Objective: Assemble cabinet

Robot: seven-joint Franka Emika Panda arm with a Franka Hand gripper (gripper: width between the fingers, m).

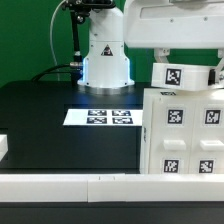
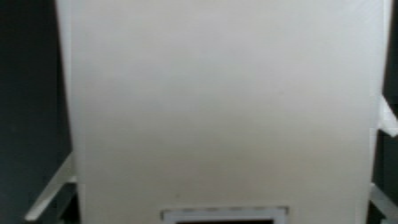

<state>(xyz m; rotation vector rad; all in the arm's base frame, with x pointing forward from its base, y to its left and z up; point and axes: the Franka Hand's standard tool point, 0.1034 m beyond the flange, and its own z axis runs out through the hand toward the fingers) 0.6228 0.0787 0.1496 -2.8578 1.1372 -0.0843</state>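
White cabinet (image 1: 183,130) upright on black table (image 1: 60,125) at exterior view's right, tagged faces showing, gripper (image 2: 222,120) astride a wide white panel (image 2: 222,100) of it, fingers (image 2: 57,190) flanking both edges, marker board (image 1: 105,117) just beside cabinet, white rail (image 1: 60,187) along near edge

Arm (image 1: 170,30) reaches over to exterior view's right; fingers (image 2: 59,190) spread wide.

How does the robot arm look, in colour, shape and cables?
The arm is white, with rounded, smooth segments and a wide conical base. Dark joints show near its top, and a black cable runs beside the base. The end effector is partly visible in both views.
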